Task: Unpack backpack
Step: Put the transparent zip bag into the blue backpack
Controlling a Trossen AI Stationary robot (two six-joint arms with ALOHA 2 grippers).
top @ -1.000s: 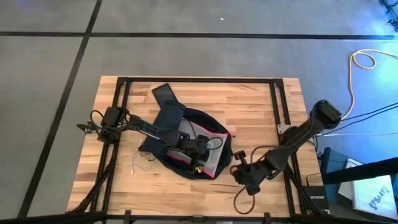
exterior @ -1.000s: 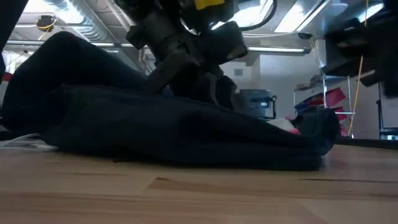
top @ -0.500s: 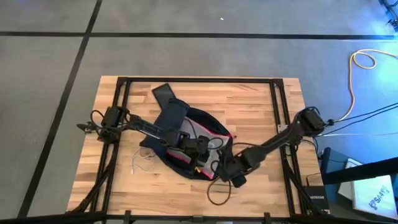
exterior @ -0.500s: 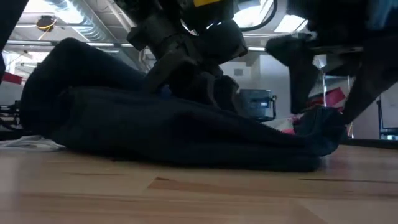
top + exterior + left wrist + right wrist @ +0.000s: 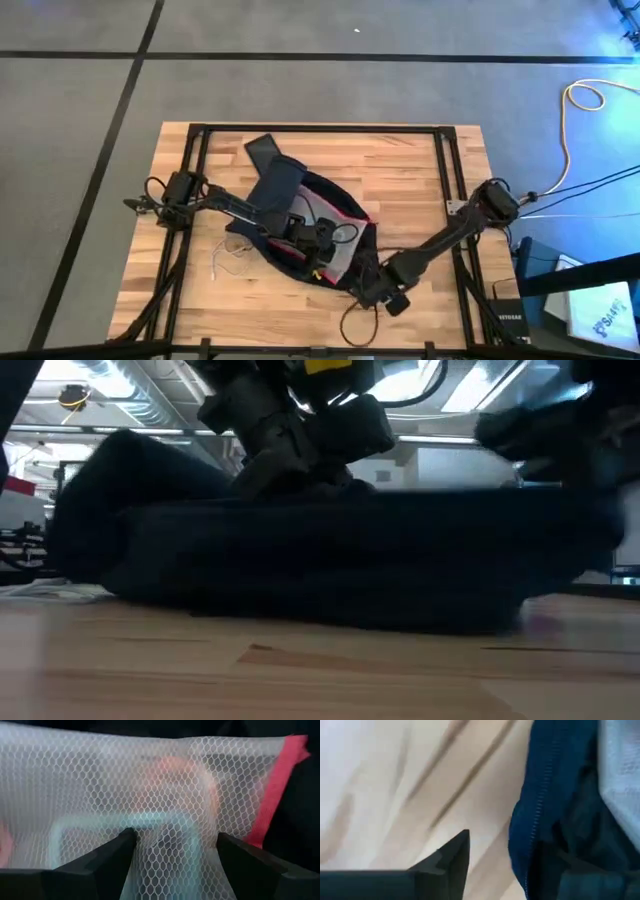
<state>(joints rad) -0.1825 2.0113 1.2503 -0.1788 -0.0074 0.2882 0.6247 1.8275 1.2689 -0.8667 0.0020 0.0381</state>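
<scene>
The dark navy backpack (image 5: 300,215) lies flat and open in the middle of the table, and fills the low view (image 5: 300,570). Inside it lies a clear mesh pouch (image 5: 335,255) with a red edge (image 5: 280,795). My left gripper (image 5: 322,238) is over the pouch, open, with its fingers astride the mesh (image 5: 172,850). My right gripper (image 5: 368,288) is at the backpack's near right rim, open. The blue zipper edge (image 5: 530,820) stands between its fingers, with one finger (image 5: 452,857) on the table side. My left gripper comes down on the pouch's mesh face (image 5: 170,827) from above, and a ridge of mesh rises between its open fingers. I cannot tell whether the fingertips touch it. My right gripper straddles the backpack's zipper edge; the table-side finger stands apart from the cloth, and the other is hidden behind it.
A thin white cord (image 5: 232,258) lies on the wood to the left of the backpack. The backpack's strap (image 5: 266,150) reaches toward the far edge. A black cable loop (image 5: 355,322) hangs by the near edge. Black frame rails (image 5: 447,170) run along the table's sides.
My right gripper has moved toward the table's left, from the bare wood at the near right to the backpack's near right rim. In the low view the backpack's right part now stands higher than it did.
</scene>
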